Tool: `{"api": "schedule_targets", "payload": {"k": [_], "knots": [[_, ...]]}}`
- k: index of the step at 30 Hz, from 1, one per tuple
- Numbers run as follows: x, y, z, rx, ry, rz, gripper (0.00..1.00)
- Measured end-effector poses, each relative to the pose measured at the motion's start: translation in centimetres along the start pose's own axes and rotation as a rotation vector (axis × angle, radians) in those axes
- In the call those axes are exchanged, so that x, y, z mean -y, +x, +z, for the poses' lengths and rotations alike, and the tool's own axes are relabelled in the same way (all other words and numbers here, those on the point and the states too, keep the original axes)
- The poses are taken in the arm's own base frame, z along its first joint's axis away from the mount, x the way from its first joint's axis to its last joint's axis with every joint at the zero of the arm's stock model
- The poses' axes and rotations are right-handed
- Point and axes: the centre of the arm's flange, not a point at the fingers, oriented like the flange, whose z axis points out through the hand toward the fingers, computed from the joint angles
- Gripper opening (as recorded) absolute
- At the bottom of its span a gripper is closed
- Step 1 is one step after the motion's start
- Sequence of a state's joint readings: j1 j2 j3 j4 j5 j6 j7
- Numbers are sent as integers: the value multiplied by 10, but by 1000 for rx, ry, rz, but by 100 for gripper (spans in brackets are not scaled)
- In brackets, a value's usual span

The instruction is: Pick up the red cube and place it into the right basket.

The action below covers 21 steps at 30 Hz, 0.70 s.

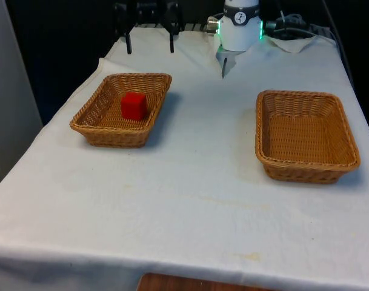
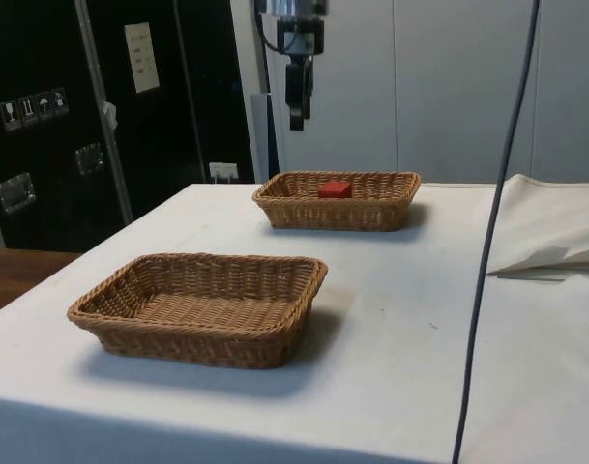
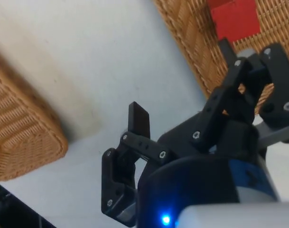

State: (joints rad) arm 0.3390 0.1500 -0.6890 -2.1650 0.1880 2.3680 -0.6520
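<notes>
The red cube [image 1: 134, 105] lies inside the wicker basket [image 1: 93, 118] at the front view's left. A second, empty wicker basket [image 1: 348, 154] of the same kind stands at the front view's right. My gripper [image 1: 223, 68] hangs above the cloth near the table's far end, between the two baskets and well above them in the side view [image 2: 296, 114]. In the wrist view the gripper [image 3: 182, 78] is open, its fingers [image 3: 138, 118] spread wide with nothing between them. The cube [image 3: 234, 19] shows beyond one fingertip, in its basket [image 3: 191, 42].
My gripper's black fingers hang in the air at the front view's upper left. A crumpled white cloth [image 1: 293, 37] lies at the far right. A grey cable [image 2: 497, 222] hangs down in the side view. Open cloth separates the baskets.
</notes>
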Motion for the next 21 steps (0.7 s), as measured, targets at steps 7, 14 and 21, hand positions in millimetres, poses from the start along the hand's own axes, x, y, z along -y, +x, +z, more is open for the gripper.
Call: {"api": "schedule_targets", "payload": {"k": [7,14,21], "knots": [[4,3,-16,-7,-1,22,100],[3,8,-30,-4,4,58,100],[1,10,-36,5,1,95,100]]}}
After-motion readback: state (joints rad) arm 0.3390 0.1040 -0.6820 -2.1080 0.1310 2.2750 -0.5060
